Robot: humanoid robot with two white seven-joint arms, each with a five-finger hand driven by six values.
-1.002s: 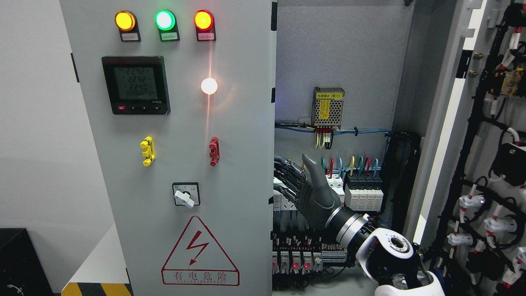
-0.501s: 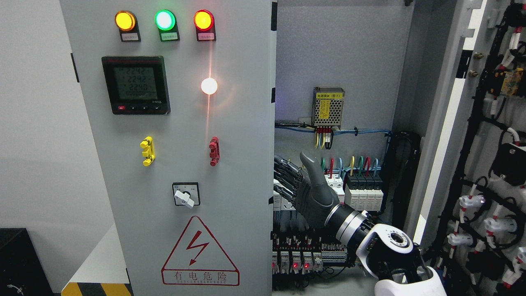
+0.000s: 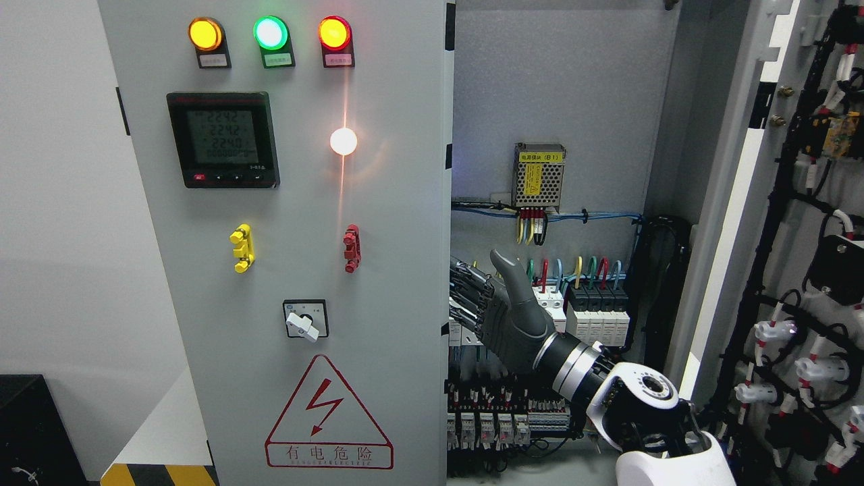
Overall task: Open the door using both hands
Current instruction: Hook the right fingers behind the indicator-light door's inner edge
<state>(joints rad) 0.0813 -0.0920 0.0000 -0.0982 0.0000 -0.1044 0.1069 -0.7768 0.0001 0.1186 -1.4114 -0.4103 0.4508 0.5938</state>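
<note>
Head view: an electrical cabinet fills the picture; only one arm shows, coming in from the lower right.
Left door (image 3: pixel 297 270): a tall grey sheet-metal panel, shut or nearly so, taking up the left half of the cabinet front.
Door upper edge: three lit indicator lamps (image 3: pixel 270 32) in amber, green and red sit just below it, with a digital meter (image 3: pixel 223 140) under them toward the door's left edge.
Door middle: a yellow handle (image 3: pixel 241 248) and a red handle (image 3: pixel 352 248), then a rotary switch (image 3: pixel 305 318); a red-bordered warning triangle (image 3: pixel 329 413) sits near the lower edge.
Door right edge: this is the free edge, bordering the open bay.
Right hand (image 3: pixel 503 314): inside the open bay just beside that free edge, thumb upright, fingers (image 3: pixel 467 297) reaching toward the edge; whether they touch or hook it I cannot tell.
Open bay: a power supply (image 3: pixel 538 175) on the back wall, breakers (image 3: pixel 594 310) with coloured wires beside the hand.
Right door (image 3: pixel 796 270): already swung wide at the picture's right edge, its wiring harness showing.
Handling, as I judge it: stiff, smooth painted steel, fairly heavy on its hinges; best hooked behind the free edge at mid-height and pulled outward, keeping clear of the live wiring.
</note>
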